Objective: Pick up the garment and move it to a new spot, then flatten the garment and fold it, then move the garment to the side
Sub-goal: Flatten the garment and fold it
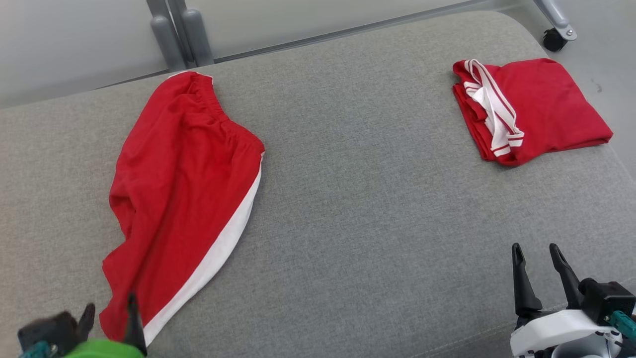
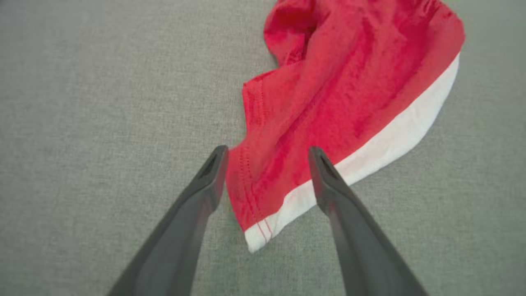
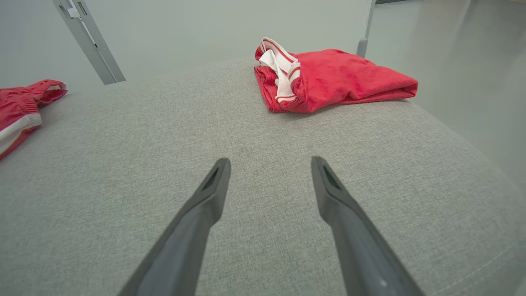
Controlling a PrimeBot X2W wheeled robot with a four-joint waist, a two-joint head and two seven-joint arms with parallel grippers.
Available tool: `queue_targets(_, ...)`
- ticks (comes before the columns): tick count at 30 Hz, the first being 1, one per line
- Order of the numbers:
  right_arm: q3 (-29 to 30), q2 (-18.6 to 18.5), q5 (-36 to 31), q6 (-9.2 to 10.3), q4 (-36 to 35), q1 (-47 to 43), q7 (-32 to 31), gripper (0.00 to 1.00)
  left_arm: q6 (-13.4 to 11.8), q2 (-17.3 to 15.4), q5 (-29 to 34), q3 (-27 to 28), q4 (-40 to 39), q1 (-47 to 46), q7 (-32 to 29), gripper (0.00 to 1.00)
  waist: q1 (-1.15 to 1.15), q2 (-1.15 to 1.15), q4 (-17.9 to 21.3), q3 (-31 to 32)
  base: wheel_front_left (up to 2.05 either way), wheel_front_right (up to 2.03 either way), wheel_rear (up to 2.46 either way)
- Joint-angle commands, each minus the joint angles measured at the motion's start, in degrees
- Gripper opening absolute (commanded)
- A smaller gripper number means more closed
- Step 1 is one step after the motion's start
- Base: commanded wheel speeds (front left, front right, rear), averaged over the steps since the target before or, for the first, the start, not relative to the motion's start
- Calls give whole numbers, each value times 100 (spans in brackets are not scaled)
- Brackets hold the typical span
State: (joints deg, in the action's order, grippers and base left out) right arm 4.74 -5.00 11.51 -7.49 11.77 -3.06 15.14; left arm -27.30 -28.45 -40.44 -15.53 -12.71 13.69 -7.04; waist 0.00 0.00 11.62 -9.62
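Observation:
The garment point(image 1: 184, 189) is a pair of red shorts with a white side stripe, lying loosely spread on the left of the grey cushion point(image 1: 372, 199). My left gripper point(image 1: 111, 302) stands open at the shorts' near hem. In the left wrist view the hem corner of the shorts point(image 2: 341, 90) lies under and between the spread fingers of the left gripper point(image 2: 268, 149), which grip nothing. My right gripper point(image 1: 535, 247) is open over bare cushion at the near right, far from the shorts point(image 3: 16, 111), with nothing between its fingers in the right wrist view point(image 3: 270, 159).
A folded red garment with white trim point(image 1: 536, 109) point(image 3: 328, 80) lies at the cushion's far right corner. Grey metal posts point(image 1: 179, 35) rise behind the cushion. A caster wheel point(image 1: 554, 39) stands on the floor at the far right. The cushion's front edge runs just beneath the right gripper.

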Motion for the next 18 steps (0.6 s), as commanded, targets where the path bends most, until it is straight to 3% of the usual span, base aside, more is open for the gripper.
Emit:
queue_targets(1,-29,-1,44,0,-18,-13,-2,100,5,-138,229,-96,-205,-359,-70,100,0,0,75,-49,0,0,0)
queue_targets(4,-93,6,54,0,-23,129,-2,100,219,-171,622,-578,-386,-1194,-369,100,0,0,170,-194,0,0,0)
queue_targets(7,-202,34,72,0,-36,326,-2,100,612,76,994,-1249,-47,-2291,-729,100,0,0,302,-434,0,0,0)
queue_targets(12,-350,87,153,0,6,615,-2,100,1370,883,1352,-2167,1413,-4022,-1154,100,0,0,595,-839,0,0,0)
queue_targets(13,-358,104,177,1,12,659,-2,100,1479,925,1497,-2286,1742,-4290,-1186,100,0,0,651,-892,0,0,0)
queue_targets(18,-333,149,224,1,73,723,-2,100,1661,1222,1744,-2459,3373,-5199,-1216,100,0,0,944,-1021,0,0,0)
